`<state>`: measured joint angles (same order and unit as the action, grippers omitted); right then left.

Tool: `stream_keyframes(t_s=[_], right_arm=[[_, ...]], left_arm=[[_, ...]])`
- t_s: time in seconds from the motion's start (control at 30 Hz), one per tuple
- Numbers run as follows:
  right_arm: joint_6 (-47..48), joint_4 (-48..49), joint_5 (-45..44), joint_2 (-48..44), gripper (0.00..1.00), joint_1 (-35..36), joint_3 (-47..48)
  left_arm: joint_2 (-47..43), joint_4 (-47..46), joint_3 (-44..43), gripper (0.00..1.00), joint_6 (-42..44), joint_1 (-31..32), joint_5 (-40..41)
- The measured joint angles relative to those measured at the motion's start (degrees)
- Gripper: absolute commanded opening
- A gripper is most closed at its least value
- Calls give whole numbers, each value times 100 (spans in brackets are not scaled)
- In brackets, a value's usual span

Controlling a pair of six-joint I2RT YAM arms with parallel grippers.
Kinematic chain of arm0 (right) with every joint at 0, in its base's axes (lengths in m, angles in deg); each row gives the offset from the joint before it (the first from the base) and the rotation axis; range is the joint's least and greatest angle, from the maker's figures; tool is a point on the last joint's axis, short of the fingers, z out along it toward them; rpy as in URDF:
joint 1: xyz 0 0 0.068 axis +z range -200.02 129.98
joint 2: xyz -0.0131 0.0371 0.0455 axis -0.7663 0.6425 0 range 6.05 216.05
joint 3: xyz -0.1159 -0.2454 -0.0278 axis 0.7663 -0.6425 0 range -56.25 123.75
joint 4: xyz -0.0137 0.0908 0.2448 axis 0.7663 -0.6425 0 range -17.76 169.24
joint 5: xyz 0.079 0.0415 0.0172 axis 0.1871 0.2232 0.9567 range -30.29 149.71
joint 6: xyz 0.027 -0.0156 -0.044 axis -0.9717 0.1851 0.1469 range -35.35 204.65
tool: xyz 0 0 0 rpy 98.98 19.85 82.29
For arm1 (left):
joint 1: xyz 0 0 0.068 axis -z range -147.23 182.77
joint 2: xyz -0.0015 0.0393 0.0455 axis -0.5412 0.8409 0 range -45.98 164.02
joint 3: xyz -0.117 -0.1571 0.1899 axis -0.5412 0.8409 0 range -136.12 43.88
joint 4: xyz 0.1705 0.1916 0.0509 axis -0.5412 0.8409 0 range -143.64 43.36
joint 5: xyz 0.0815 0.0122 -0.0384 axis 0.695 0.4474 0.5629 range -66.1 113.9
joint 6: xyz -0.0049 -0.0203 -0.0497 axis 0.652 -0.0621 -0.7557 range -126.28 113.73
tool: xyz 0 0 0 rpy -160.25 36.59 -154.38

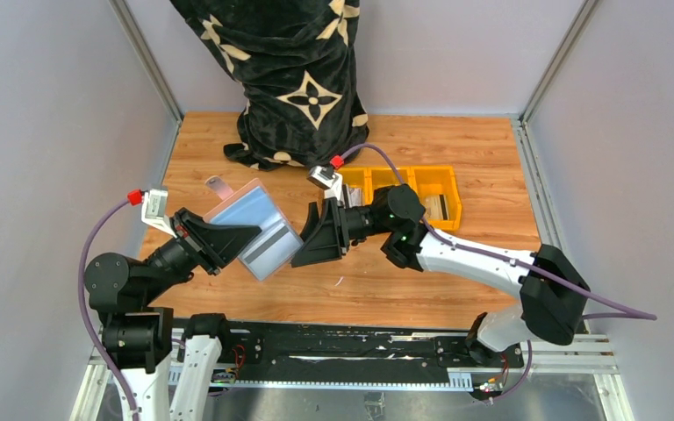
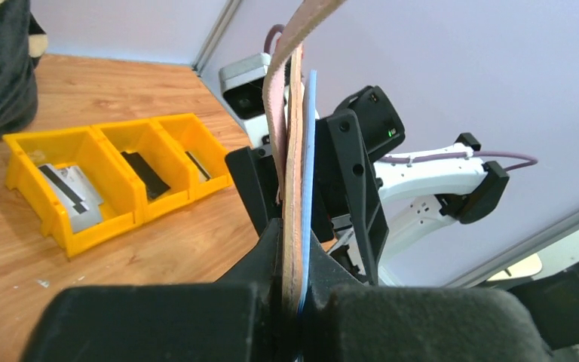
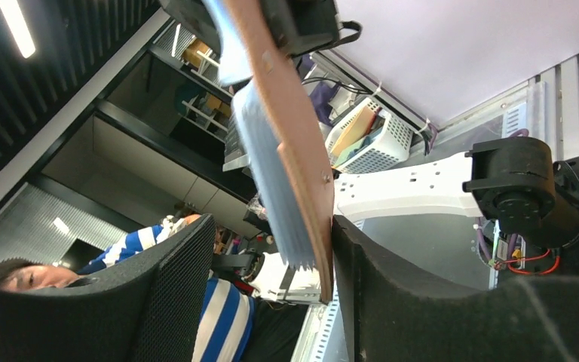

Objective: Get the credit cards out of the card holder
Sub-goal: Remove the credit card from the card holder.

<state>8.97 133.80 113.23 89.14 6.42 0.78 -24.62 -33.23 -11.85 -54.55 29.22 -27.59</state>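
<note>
Left gripper is clamped on the card holder, held edge-up above the table; its top is cut off in the left wrist view. A pale blue card sits against the card holder. Right gripper has its jaws apart around the holder's free end; contact cannot be told. The card count is unclear. Striped cards lie in the yellow bin; their print is too small to read.

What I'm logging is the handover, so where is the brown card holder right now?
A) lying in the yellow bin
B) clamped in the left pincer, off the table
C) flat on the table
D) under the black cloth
B: the left pincer is shut on the card holder, which stands on edge in the air above the table.
</note>
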Motion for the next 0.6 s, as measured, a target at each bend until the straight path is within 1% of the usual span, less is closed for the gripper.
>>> stream_keyframes(t_s=[0.17,0.23,0.3,0.37,0.43,0.6], right_arm=[[48,435,-24,-308,59,0,-330],[225,433,-61,-461,57,0,-420],[553,293,-125,-616,51,0,-466],[964,-63,-229,-780,44,0,-466],[1357,-433,-339,-914,35,0,-450],[2013,-1152,-614,-975,19,0,-317]], left_arm=[[127,-162,-2,0,-341,0,-66],[179,-192,-31,0,-437,0,-122],[223,-212,-68,0,-520,0,-179],[262,-229,-116,0,-588,0,-238],[286,-236,-155,0,-645,0,-286],[291,-243,-225,0,-750,0,-393]])
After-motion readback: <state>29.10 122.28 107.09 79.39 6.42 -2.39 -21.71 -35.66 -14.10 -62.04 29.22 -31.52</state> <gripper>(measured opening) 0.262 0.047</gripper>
